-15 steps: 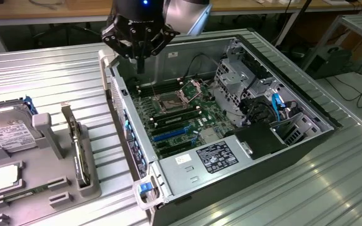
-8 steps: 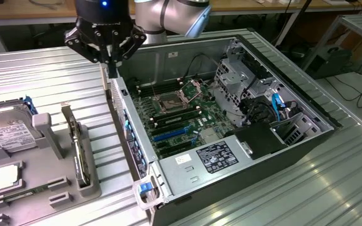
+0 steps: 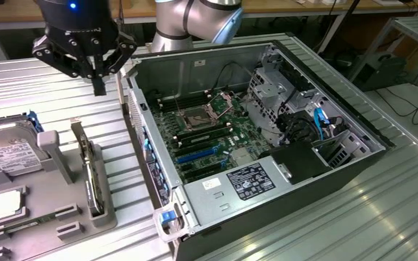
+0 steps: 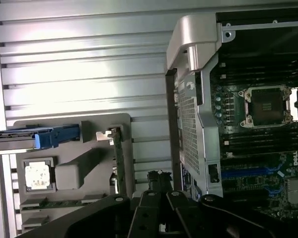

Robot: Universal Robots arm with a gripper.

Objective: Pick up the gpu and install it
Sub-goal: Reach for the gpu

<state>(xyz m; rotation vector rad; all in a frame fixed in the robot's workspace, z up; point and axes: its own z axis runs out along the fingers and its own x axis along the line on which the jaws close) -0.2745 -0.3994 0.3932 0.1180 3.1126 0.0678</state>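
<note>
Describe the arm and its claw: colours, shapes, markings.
The arm is a thick silver-grey tube with rounded joints and a pale blue cap. The claw is black, built of angular linked bars tapering to narrow tips, with a small blue light glowing on its body.

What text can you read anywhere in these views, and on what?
No text reads clearly.
The hard drive's white label: print too small to read.
The power supply's black label: blurred, unreadable.
The white sticker beside it: unreadable.
</note>
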